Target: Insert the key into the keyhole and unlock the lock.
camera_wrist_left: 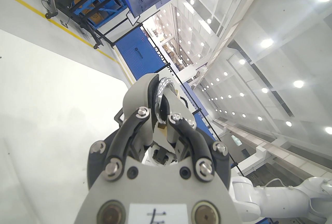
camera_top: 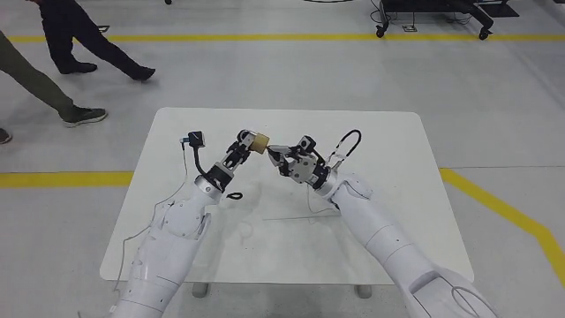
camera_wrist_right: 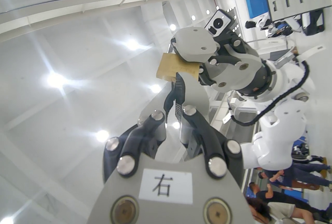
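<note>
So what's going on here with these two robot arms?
The left gripper is shut on a brass lock, holding it up above the white table by its shackle end. The right gripper, also shut, has its tips against the lock's other end. Whether the key is in the keyhole can't be told.

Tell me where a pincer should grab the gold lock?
Grip the lock by its metal shackle, as the left pincer does. The far end stays bare toward the right pincer.
</note>
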### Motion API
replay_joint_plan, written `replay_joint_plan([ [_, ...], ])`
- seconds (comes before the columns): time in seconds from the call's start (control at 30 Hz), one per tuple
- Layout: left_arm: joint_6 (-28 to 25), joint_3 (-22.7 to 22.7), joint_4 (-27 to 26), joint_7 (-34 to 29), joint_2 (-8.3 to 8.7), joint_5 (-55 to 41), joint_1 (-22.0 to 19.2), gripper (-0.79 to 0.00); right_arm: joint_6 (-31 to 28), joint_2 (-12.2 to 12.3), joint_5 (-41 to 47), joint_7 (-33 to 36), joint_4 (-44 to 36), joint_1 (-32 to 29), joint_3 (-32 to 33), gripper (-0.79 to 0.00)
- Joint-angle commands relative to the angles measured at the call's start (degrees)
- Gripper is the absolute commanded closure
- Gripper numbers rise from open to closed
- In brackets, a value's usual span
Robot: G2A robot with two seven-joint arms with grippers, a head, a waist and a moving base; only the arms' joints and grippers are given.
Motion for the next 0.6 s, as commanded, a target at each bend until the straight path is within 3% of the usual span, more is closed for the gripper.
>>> replay_joint_plan([
  [0.0,-0.5,-0.1,0.0,-0.2,0.03,-0.2,0.0,0.000,1.4,-0.1,1.0,1.1,0.3,0.0,0.1,0.000],
  [0.2,-1.8,-0.4,0.0,-0.3,0.13,-0.2,0.1,0.000,3.8,-0.3,3.2,3.6,0.9,0.0,0.7,0.000],
  [0.4,-2.6,-0.4,0.0,-0.4,0.17,-0.4,0.1,0.000,2.2,-0.3,1.1,2.3,1.3,0.3,1.0,-0.006],
  [0.47,-2.5,-0.4,0.0,-0.5,0.18,-0.4,0.1,0.000,1.8,-0.2,-0.2,2.0,1.3,0.5,1.0,-0.705],
  [0.5,-2.3,-0.4,0.1,-0.5,0.19,-0.5,0.1,0.000,0.9,-0.1,-1.4,1.3,1.4,0.6,1.1,-0.785],
  [0.57,-1.2,-0.7,0.3,0.0,0.20,-0.6,0.0,0.000,-1.6,0.3,-3.4,0.4,1.2,0.9,1.8,-0.785],
])
